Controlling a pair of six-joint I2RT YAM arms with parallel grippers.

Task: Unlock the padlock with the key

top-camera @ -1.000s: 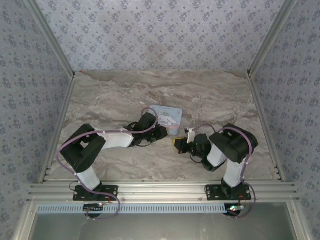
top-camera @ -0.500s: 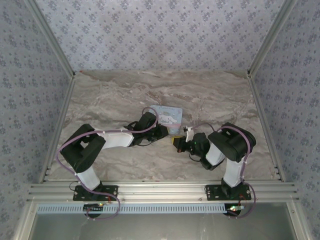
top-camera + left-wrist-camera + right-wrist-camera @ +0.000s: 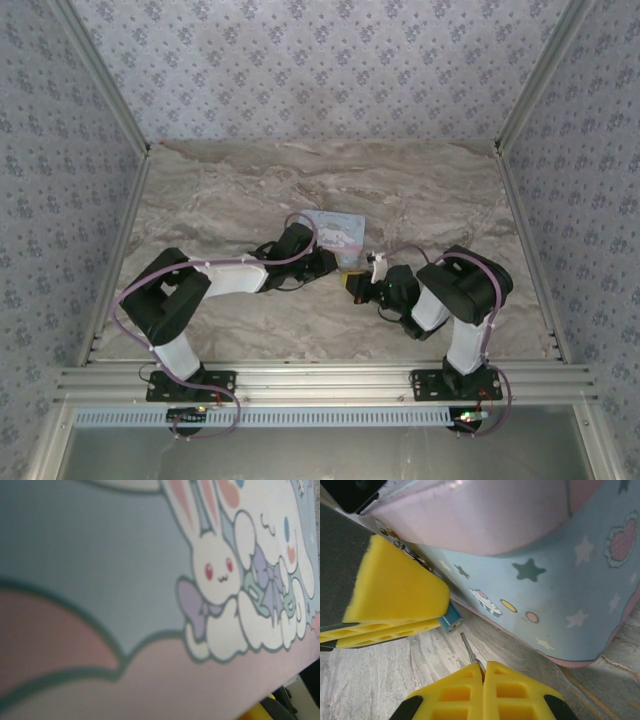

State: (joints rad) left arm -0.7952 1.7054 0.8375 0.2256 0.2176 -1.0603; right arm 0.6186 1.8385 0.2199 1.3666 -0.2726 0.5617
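- Top external: both arms meet at the near corner of the tin box [image 3: 335, 228], with the left gripper [image 3: 333, 266] and right gripper [image 3: 358, 284] nose to nose. The lock is too small to pick out here.
- Left wrist: the box's bunny-printed lid [image 3: 150, 580] is right up close. Can't tell the jaws' state from this one.
- Right wrist: the right gripper is pinched fully together on the key [image 3: 468, 650], blade poking out. The blue padlock [image 3: 451, 621] peeks from under one of the left gripper's fingers [image 3: 395, 587], which look clamped on it, just beside the box wall. The key tip is just short of the keyhole, so I'd call this the insertion step. Next up: a tiny nudge to line up, a straight push, then a twist.
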